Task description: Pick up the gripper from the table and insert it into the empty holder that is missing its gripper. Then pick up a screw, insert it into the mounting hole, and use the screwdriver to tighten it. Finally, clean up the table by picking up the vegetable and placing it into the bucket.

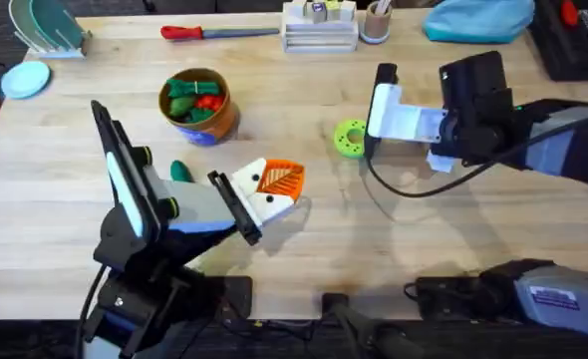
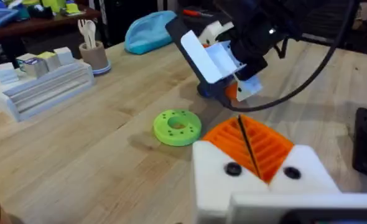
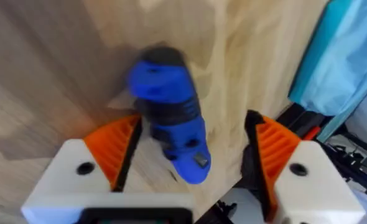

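The blue screwdriver (image 3: 170, 121) sits between open orange pads. The dark-green vegetable (image 1: 180, 171) lies on the desk just beside the tan bucket (image 1: 198, 108).

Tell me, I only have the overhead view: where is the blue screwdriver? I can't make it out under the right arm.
Observer: The right wrist view shows the screwdriver lying on the table between the open fingers of the right gripper. The orange pads sit on either side of it and are not clamped on it.
Operator: And the left gripper, is it holding anything?
Observer: In the left wrist view, the left gripper has its two orange pads pressed together, with nothing visible between them.
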Tool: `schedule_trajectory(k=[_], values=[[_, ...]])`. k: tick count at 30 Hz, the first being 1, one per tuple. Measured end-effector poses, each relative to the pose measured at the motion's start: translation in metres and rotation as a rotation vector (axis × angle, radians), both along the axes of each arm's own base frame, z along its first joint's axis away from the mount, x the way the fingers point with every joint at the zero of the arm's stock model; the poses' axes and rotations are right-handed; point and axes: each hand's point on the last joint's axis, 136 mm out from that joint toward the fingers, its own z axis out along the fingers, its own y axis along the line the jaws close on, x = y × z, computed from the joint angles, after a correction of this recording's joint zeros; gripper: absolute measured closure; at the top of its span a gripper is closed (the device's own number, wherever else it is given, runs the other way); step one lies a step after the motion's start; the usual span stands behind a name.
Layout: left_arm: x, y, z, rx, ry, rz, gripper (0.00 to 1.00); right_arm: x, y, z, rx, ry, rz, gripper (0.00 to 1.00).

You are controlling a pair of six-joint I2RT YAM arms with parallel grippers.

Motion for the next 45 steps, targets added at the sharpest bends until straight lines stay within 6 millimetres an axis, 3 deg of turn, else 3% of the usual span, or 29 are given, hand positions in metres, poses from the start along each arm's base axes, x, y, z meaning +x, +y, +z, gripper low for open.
schedule_trajectory(k=[8,13,14,19,20,21,27,32,39,45], values=[[0.000,0.000,0.000,0.000,0.000,0.000,0.996,0.000,0.002,0.002,0.039,-0.027,-0.059,0.010],[0.000,0.000,0.000,0.000,-0.001,0.000,0.996,-0.003,0.018,0.006,0.162,-0.083,-0.132,0.010],[0.000,0.000,0.000,0.001,-0.003,0.001,0.953,-0.003,0.022,0.008,0.195,-0.097,-0.149,0.010],[0.000,0.000,0.000,0.000,-0.001,0.002,0.156,-0.001,0.033,0.037,0.380,-0.236,-0.253,0.010],[0.000,0.000,0.000,-0.001,0.001,0.002,0.049,0.000,0.034,0.046,0.415,-0.270,-0.272,0.010],[0.000,0.000,0.000,0.000,0.000,0.002,0.019,0.000,0.034,0.055,0.453,-0.305,-0.290,0.010],[0.001,0.000,0.000,0.000,-0.001,0.005,0.008,-0.003,0.050,0.101,0.708,-0.437,-0.319,0.010],[0.004,0.003,0.000,-0.005,0.007,0.030,0.009,-0.010,0.066,0.126,0.884,-0.470,-0.299,0.010],[0.010,0.014,-0.001,-0.029,0.155,0.124,0.008,-0.013,0.074,0.133,0.953,-0.465,-0.288,0.010],[0.006,0.044,0.010,0.039,0.306,0.307,0.008,-0.013,0.076,0.133,0.999,-0.462,-0.323,0.010]])
